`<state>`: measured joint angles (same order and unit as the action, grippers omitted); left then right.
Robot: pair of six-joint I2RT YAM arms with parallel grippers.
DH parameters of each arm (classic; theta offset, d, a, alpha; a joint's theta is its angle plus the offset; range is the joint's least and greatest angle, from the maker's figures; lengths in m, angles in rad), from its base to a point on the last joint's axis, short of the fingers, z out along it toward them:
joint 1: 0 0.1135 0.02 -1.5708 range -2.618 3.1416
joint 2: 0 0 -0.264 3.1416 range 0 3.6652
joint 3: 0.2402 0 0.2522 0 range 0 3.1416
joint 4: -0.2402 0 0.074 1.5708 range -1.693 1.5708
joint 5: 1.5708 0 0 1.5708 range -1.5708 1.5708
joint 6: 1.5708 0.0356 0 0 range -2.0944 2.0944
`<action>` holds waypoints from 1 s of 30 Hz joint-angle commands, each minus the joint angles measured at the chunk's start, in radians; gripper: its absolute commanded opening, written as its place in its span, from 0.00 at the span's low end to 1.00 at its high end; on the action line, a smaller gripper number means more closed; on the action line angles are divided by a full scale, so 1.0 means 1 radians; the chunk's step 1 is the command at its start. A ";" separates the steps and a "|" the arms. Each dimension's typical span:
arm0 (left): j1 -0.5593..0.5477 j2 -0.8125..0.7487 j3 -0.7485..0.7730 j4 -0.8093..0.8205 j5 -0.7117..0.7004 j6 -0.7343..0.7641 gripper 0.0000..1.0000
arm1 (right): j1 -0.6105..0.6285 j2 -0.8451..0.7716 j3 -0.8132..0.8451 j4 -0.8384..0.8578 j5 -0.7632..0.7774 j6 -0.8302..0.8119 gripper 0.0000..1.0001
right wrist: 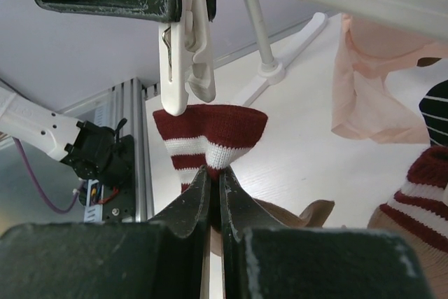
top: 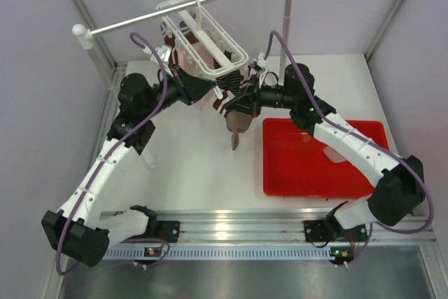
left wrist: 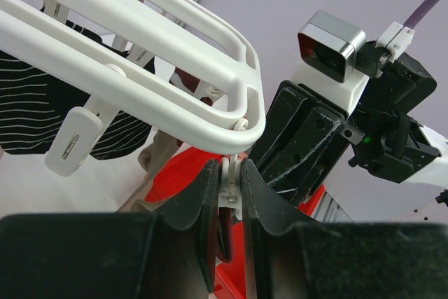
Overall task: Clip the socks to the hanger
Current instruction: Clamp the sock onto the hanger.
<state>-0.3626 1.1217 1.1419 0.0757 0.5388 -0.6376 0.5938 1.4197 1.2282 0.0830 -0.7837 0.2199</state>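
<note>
The white hanger (top: 206, 33) hangs from the rail, with pale pink socks (right wrist: 371, 89) and striped socks clipped to it. My left gripper (top: 212, 90) is shut on the top of one dangling white clip (left wrist: 230, 181) under the hanger's corner (left wrist: 238, 113). My right gripper (right wrist: 215, 173) is shut on the dark-red, white-striped cuff (right wrist: 213, 131) of a taupe sock (top: 236, 133). It holds the cuff just under that clip (right wrist: 183, 54), whose lower end touches the cuff's top edge. The sock's foot hangs below.
A red tray (top: 280, 173) lies at the right on the table. The long white rail (top: 140, 20) on poles crosses the back, with a pole foot (right wrist: 269, 69) near the hanger. Another striped cuff (right wrist: 420, 187) hangs at the right.
</note>
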 commanded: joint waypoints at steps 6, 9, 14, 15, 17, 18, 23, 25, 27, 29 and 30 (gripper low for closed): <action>0.002 -0.008 -0.001 0.052 0.020 -0.011 0.00 | 0.017 -0.015 0.028 0.044 -0.002 -0.007 0.00; 0.001 -0.008 -0.001 0.045 0.020 -0.008 0.00 | 0.018 -0.011 0.045 0.061 -0.008 0.009 0.00; 0.001 -0.007 0.001 0.036 0.016 0.003 0.00 | 0.021 -0.018 0.060 0.073 -0.014 0.022 0.00; 0.001 -0.007 0.002 0.035 0.016 0.001 0.00 | 0.023 -0.018 0.060 0.073 -0.014 0.022 0.00; 0.002 -0.005 0.002 0.035 0.020 0.003 0.00 | 0.024 -0.021 0.062 0.077 -0.014 0.026 0.00; 0.001 -0.005 0.002 0.035 0.020 0.000 0.00 | 0.023 -0.021 0.062 0.080 -0.014 0.029 0.00; 0.001 0.000 0.002 0.041 0.026 -0.008 0.00 | 0.027 -0.013 0.082 0.095 -0.005 0.045 0.00; 0.001 0.001 0.004 0.041 0.029 -0.010 0.00 | 0.029 -0.007 0.088 0.103 -0.005 0.053 0.00; 0.001 0.003 0.005 0.041 0.029 -0.010 0.00 | 0.031 0.002 0.100 0.107 -0.008 0.055 0.00; 0.002 0.003 0.005 0.041 0.035 -0.011 0.00 | 0.034 0.004 0.109 0.113 -0.006 0.059 0.00; 0.001 0.004 0.005 0.039 0.035 -0.013 0.00 | 0.034 0.005 0.111 0.116 -0.009 0.061 0.00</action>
<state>-0.3626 1.1221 1.1419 0.0757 0.5472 -0.6380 0.6033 1.4227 1.2762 0.1238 -0.7845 0.2646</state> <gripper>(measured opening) 0.201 0.019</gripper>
